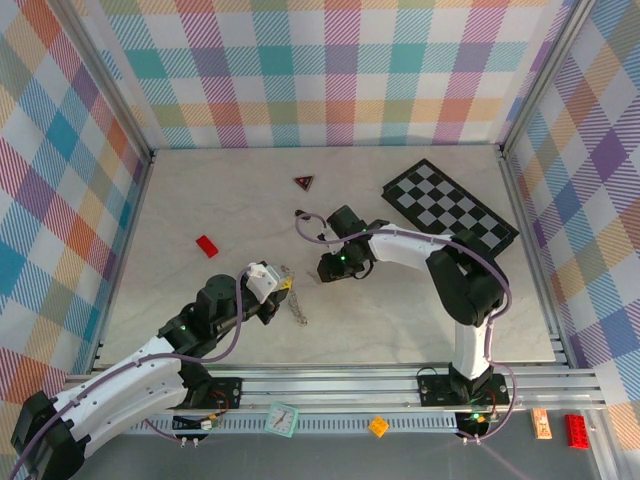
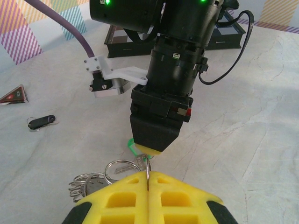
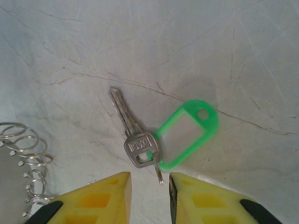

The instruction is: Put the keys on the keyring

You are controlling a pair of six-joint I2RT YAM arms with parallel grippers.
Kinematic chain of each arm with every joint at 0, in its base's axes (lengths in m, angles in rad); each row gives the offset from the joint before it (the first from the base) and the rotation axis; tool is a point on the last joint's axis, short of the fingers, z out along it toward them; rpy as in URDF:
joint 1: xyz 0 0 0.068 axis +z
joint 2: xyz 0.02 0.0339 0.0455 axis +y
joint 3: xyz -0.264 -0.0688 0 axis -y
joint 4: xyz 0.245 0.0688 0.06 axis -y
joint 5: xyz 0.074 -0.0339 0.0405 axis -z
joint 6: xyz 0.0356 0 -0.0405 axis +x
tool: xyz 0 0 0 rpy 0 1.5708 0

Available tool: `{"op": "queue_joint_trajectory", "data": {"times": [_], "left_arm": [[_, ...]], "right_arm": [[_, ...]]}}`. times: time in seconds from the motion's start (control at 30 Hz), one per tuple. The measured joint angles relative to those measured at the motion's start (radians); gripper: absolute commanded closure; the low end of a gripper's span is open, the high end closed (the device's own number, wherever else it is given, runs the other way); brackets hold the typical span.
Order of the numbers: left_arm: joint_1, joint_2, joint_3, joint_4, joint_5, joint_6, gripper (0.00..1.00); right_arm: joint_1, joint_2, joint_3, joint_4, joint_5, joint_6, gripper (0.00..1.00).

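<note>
Right jaws apart, key (image 3: 132, 130) tip upper-left

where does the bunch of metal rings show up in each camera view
Top view: ring bunch, just below centre, slightly left.
Left wrist: ring bunch, bottom left.
Right wrist: ring bunch, lower left edge.
Landmark: green tag to its right in the left wrist view; green tag to its right in the right wrist view.

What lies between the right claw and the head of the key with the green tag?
In the right wrist view, a thin metal ring threaded through the key reaches toward the right claw; around it the table is bare.
</note>
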Motion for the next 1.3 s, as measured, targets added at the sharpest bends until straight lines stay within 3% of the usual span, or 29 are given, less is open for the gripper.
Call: {"op": "queue_joint_trajectory", "data": {"times": [0.23,0.5,0.8,1.3], "left_arm": [[0.0,0.006,-0.004,0.001,0.0,0.0,1.0],[0.0,0.006,-0.006,0.0,0.001,0.0,1.0],[0.0,0.013,-0.006,0.0,0.008,0.0,1.0],[0.0,0.013,-0.006,0.0,0.008,0.0,1.0]], "right_arm": [[0.012,0.021,0.023,-0.028,0.04,-0.003,0.73],[0.019,0.047,0.033,-0.047,0.04,-0.007,0.81],[0.022,0.048,0.041,-0.051,0.04,-0.007,0.79],[0.022,0.048,0.061,-0.058,0.051,-0.007,0.85]]}}
